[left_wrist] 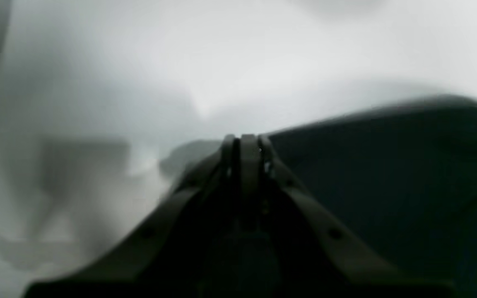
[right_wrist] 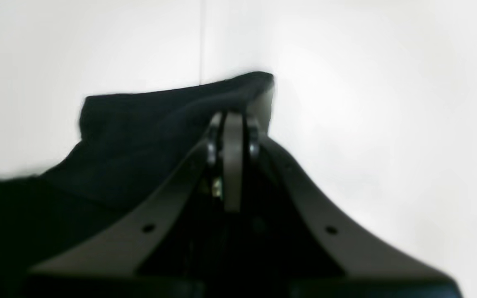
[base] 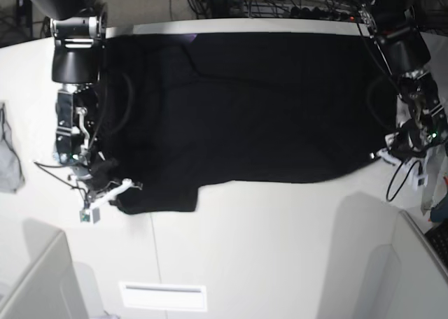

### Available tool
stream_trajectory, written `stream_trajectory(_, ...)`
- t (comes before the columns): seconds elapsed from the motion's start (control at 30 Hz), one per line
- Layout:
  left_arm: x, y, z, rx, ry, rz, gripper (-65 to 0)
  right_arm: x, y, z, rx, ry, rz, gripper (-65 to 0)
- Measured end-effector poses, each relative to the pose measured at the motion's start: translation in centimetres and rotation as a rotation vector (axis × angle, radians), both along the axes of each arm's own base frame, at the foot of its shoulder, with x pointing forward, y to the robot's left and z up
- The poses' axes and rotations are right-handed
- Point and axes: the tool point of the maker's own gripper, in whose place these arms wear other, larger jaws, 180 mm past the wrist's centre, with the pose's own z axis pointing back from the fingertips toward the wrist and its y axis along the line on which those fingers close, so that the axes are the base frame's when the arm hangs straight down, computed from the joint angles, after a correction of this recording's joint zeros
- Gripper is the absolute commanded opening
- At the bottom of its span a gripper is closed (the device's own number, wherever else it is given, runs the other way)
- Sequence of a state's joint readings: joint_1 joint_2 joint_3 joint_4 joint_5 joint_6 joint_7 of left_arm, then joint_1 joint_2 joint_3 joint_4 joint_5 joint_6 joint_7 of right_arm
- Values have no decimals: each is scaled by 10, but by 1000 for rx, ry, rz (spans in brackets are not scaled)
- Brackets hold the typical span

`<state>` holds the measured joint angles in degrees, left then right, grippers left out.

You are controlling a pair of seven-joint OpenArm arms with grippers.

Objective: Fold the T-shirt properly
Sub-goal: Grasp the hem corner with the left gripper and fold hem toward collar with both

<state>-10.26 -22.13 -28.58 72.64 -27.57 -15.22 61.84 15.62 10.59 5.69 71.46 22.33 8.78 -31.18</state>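
Fingers (right_wrist: pixel 232 124) of both arms pinched — T-shirt (base: pixel 245 102) between.

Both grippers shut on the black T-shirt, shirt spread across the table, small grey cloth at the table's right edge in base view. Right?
One thing is off: the small grey cloth lies at the table's left edge in the base view, not the right. The rest holds: left gripper and right gripper are shut on the black T-shirt, which lies spread across the table.
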Motion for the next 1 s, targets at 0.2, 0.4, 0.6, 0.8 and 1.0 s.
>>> stream_trajectory(0.2, -22, -16, 14, -108, -51, -44, -650, -32, -5, 4, -8, 30, -1, -650)
stream_trajectory(0.4, -41, -6, 40, -134, -99, -42, -650, -71, -21, 12, -34, 38, -37, -650)
stream_trajectory(0.6, -63, -8, 40, -107, -46, -71, -650, -109, -11, 18, -51, 43, -19, -650)
stream_trajectory(0.8, -79, -6, 36, -80, -2, -91, -650, -148, -14, 30, -37, 31, -79, -650)
stream_trajectory(1.0, -85, 1, 36, -55, 17, -95, -650, -187, 0, 18, 71, 99, -93, -650)
